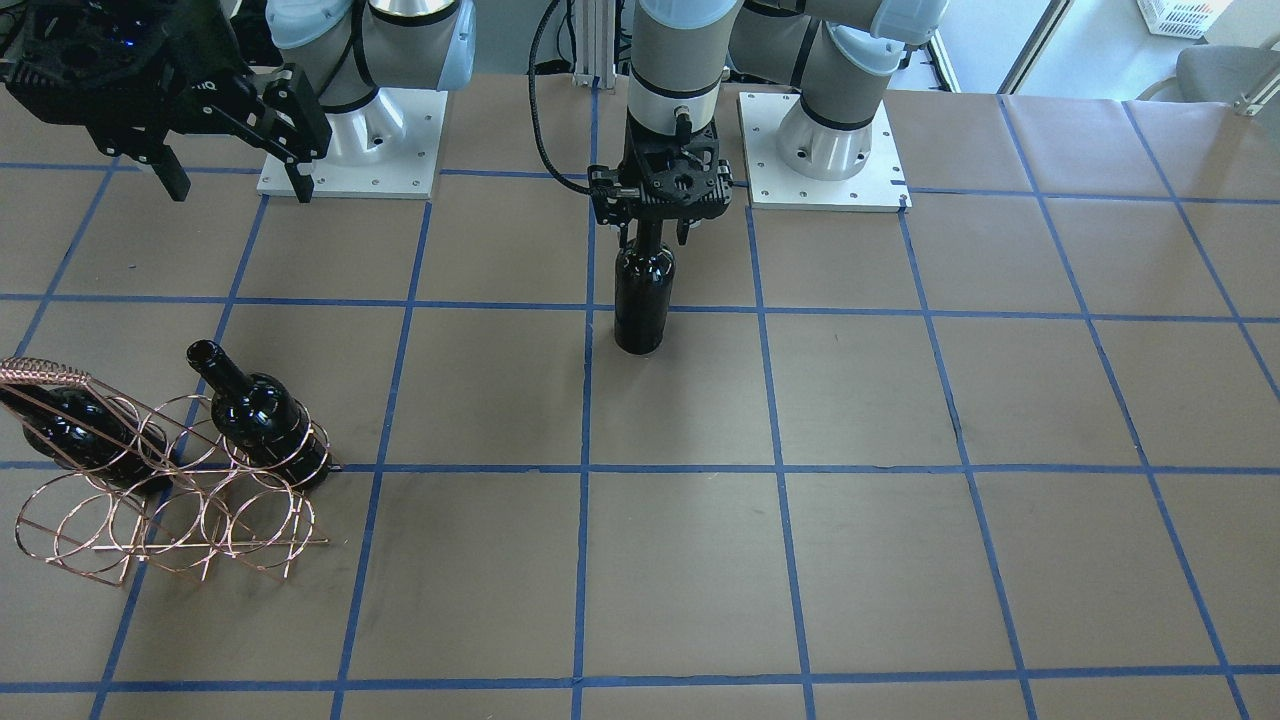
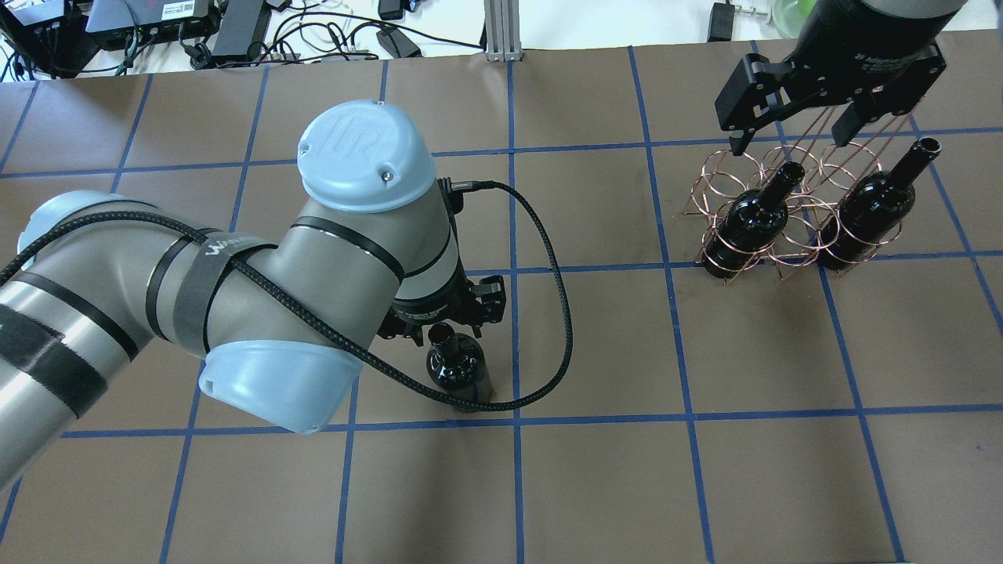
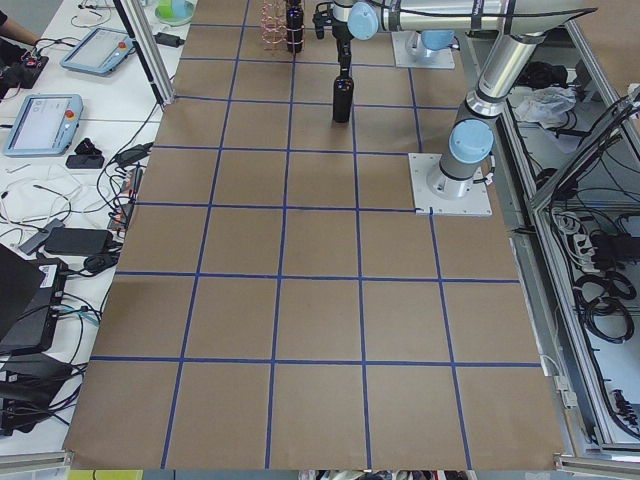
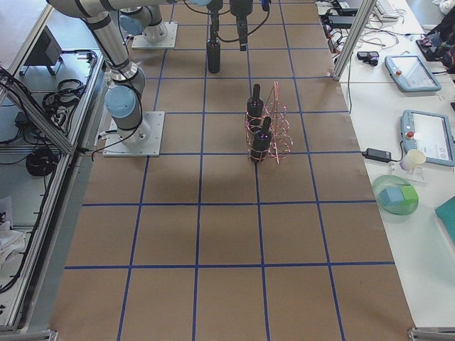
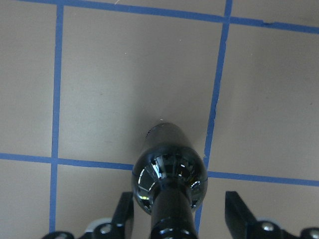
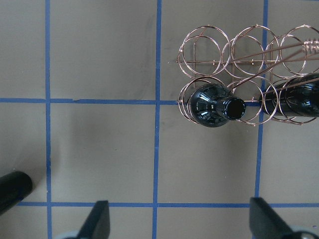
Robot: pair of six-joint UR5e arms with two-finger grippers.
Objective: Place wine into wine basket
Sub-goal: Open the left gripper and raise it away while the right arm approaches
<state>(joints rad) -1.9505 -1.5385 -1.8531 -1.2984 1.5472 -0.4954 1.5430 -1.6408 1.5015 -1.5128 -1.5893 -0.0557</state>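
Note:
A glossy black wine bottle (image 1: pixel 643 300) stands upright on the table near its middle. My left gripper (image 1: pixel 655 228) is lowered over its neck, and in the left wrist view (image 5: pixel 179 214) the fingers (image 5: pixel 125 214) stand apart on both sides of the neck without touching it, so it is open. The copper wire wine basket (image 1: pixel 160 505) stands at my right side and holds two more black bottles (image 2: pixel 752 223) (image 2: pixel 868 207). My right gripper (image 2: pixel 790 142) hangs open and empty above the basket, with one basketed bottle (image 6: pixel 209 105) below it.
Brown paper with a blue tape grid covers the table. The two arm base plates (image 1: pixel 352 150) (image 1: pixel 825 150) sit at the robot's edge. Cables and boxes (image 2: pixel 235 23) lie beyond the far edge. The left arm's black cable (image 2: pixel 560 313) loops beside the standing bottle.

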